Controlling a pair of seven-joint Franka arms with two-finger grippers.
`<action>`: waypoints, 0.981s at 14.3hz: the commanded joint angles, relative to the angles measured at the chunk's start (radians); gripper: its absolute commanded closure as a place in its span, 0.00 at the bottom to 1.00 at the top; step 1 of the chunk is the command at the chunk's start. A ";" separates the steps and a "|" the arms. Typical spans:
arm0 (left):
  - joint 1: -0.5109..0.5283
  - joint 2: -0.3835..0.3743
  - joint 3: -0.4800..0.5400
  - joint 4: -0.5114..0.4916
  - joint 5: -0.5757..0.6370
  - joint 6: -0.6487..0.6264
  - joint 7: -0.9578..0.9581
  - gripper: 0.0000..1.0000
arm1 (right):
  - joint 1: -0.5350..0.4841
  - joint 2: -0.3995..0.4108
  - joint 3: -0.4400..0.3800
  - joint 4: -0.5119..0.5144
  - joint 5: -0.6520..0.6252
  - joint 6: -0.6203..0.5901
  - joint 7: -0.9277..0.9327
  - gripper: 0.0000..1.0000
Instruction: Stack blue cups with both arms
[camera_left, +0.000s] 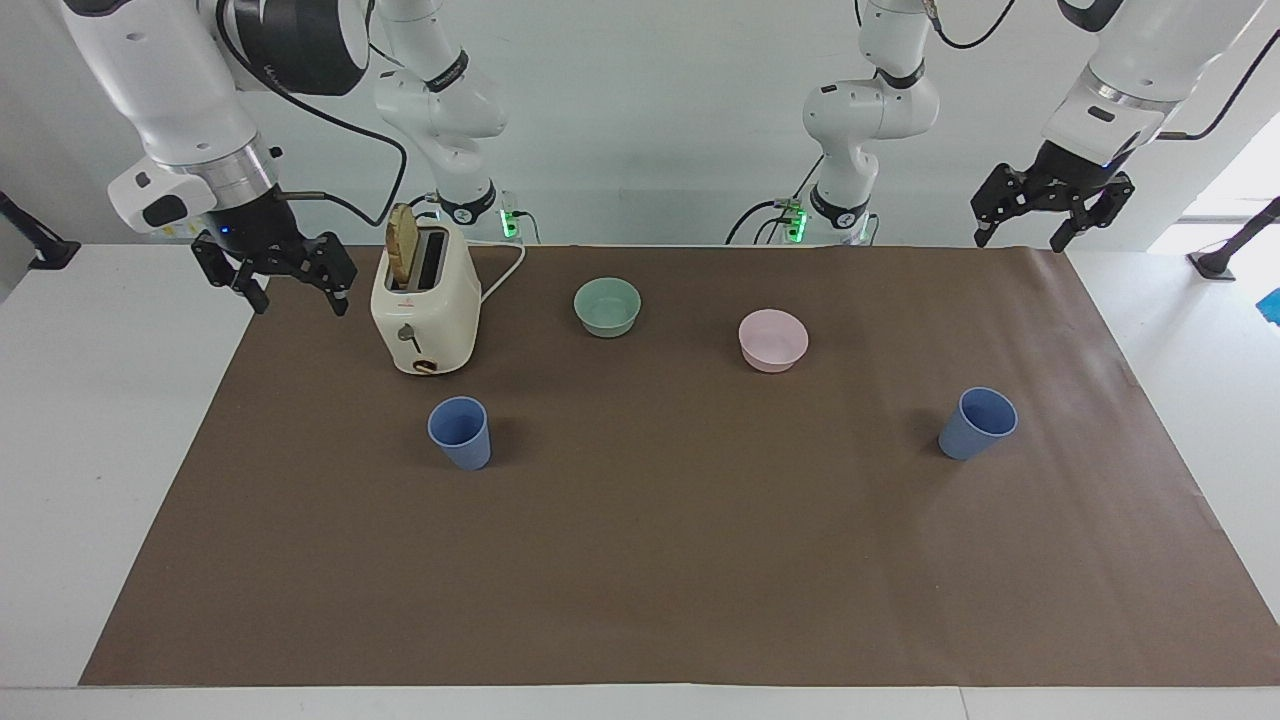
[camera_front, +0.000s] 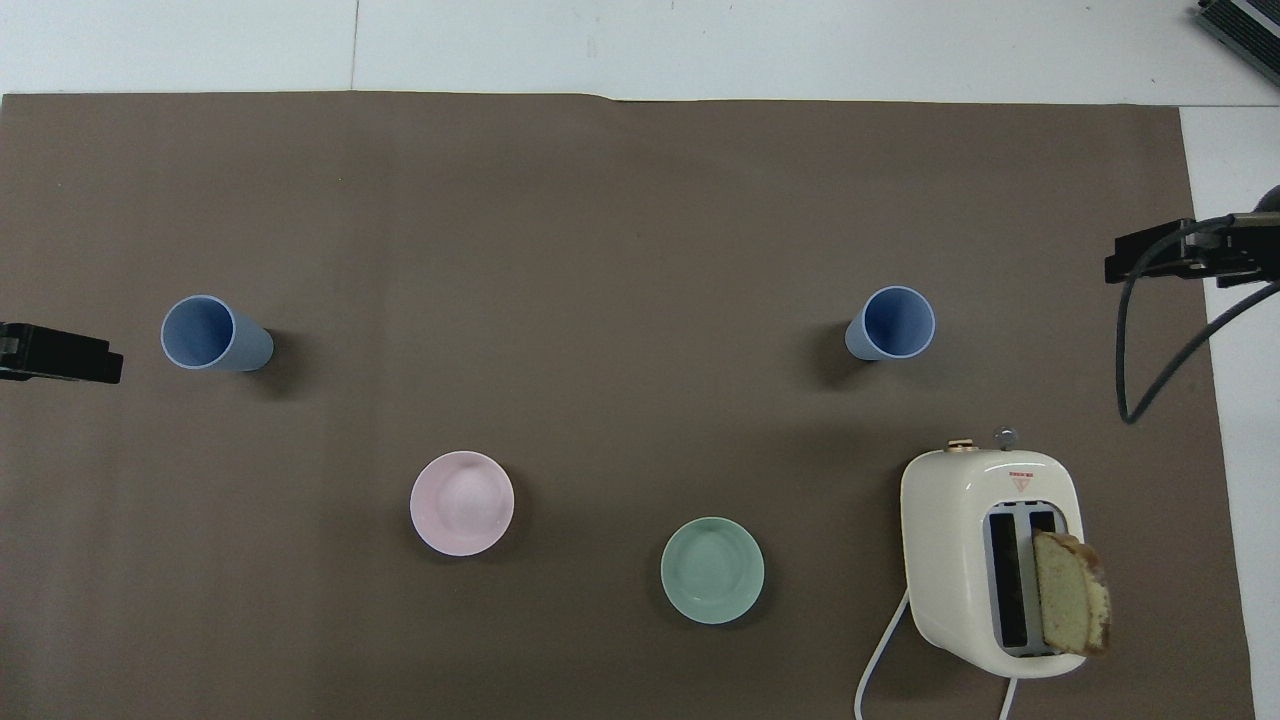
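Note:
Two blue cups stand upright and apart on the brown mat (camera_left: 660, 560). One blue cup (camera_left: 461, 432) (camera_front: 892, 323) stands toward the right arm's end, a little farther from the robots than the toaster. The other blue cup (camera_left: 976, 423) (camera_front: 212, 334) stands toward the left arm's end. My right gripper (camera_left: 300, 303) (camera_front: 1165, 260) hangs open and empty over the mat's edge beside the toaster. At the other end, my left gripper (camera_left: 1020, 240) (camera_front: 60, 353) hangs open and empty over the mat's edge. Neither gripper touches a cup.
A cream toaster (camera_left: 425, 312) (camera_front: 990, 560) with a bread slice (camera_left: 401, 245) sticking up stands near the right arm. A pale green bowl (camera_left: 607, 306) (camera_front: 712, 570) and a pink bowl (camera_left: 773, 339) (camera_front: 462, 502) sit between the cups and the robots.

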 joint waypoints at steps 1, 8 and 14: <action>-0.007 -0.015 0.007 -0.026 -0.009 0.025 -0.011 0.00 | -0.004 -0.020 0.003 -0.020 0.008 0.005 0.020 0.00; -0.015 -0.017 0.007 -0.027 -0.009 0.013 -0.001 0.00 | -0.003 -0.020 0.003 -0.020 0.008 0.005 0.020 0.00; -0.015 -0.017 0.008 -0.027 -0.009 0.010 0.000 0.00 | -0.003 -0.020 0.003 -0.020 0.008 0.005 0.020 0.00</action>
